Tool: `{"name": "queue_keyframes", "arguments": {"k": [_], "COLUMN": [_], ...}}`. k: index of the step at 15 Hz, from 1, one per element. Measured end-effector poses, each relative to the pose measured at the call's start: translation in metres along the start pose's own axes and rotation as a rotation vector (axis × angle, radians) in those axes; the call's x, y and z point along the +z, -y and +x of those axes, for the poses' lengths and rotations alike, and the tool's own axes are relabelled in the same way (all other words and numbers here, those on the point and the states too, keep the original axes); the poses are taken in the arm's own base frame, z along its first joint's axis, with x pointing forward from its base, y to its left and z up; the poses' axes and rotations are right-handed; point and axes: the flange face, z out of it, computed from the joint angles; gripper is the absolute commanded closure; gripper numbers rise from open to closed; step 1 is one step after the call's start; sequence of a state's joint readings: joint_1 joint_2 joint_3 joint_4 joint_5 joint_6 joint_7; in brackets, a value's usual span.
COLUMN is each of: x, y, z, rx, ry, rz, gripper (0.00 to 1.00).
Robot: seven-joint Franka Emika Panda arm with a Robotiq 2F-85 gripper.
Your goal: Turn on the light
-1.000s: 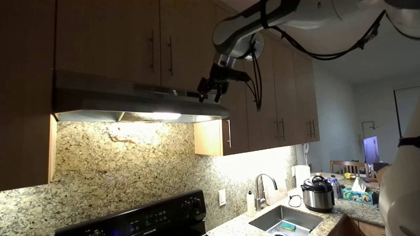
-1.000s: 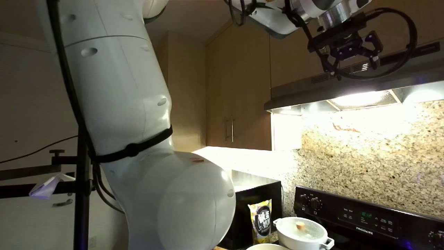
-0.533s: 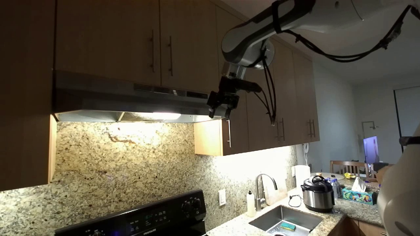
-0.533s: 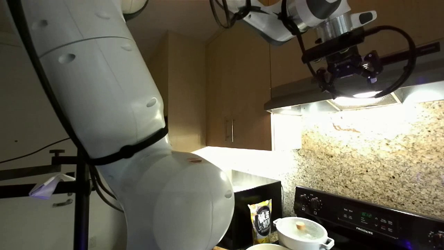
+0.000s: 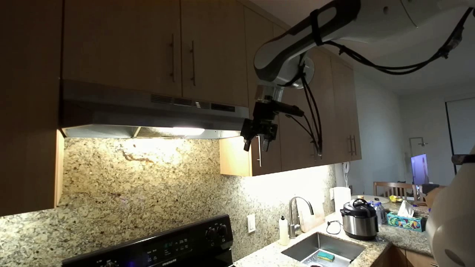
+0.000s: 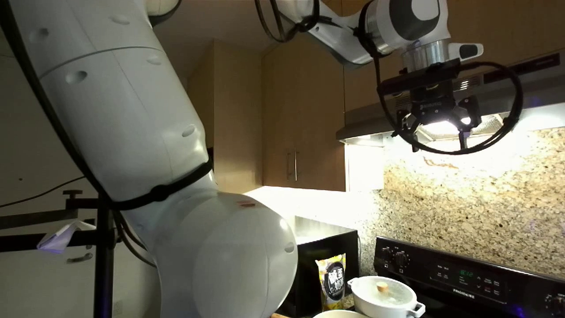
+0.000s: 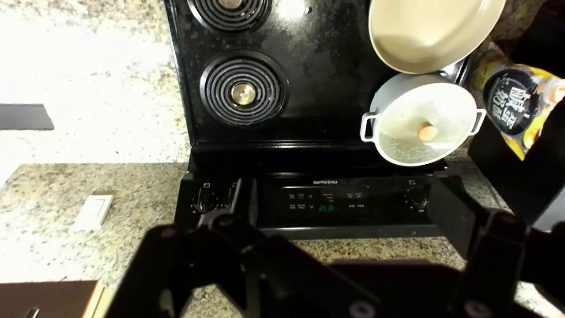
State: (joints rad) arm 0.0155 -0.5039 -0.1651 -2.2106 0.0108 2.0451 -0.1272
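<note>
Lower in both exterior views than a second ago, the gripper [image 5: 256,145] has come down, and the white arm [image 6: 229,256] has shifted with it; in an exterior view the gripper also sits further right, overlapping the right end of the range hood [image 5: 148,111]. The gripper's jaws stand released, well apart and pointing downward; the wrist view shows them at left and right, with the control panel [image 7: 344,201] of the stove [image 7: 318,110] showing between them. As for the light [image 5: 188,131], it sits in the underside of the hood and is lit, casting a bright patch on the speckled wall [image 5: 148,185] at the far side of the stove. How near the jaws are to it, I cannot tell. On that wall, right of the stove, is a white wall plate [image 5: 251,223]. On the stove's left stands a lidded white pot [image 6: 375,300], with a yellow and black bag [image 6: 332,282] just left of it.
</note>
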Motion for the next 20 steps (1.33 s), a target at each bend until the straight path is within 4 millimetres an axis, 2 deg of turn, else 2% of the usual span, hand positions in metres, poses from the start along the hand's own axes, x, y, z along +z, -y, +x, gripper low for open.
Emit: {"name": "queue_keyframes", "arguments": {"k": [7, 14, 20], "x": [0.036, 0.081, 0.087], "y": [0.005, -0.017, -0.023], "z": [-0.010, -0.023, -0.026], "rx": [0.039, 0.082, 0.082], "ry": [0.112, 0.261, 0.294], "rz": [0.077, 0.045, 0.026], "gripper": [0.00, 0.00, 0.00]}}
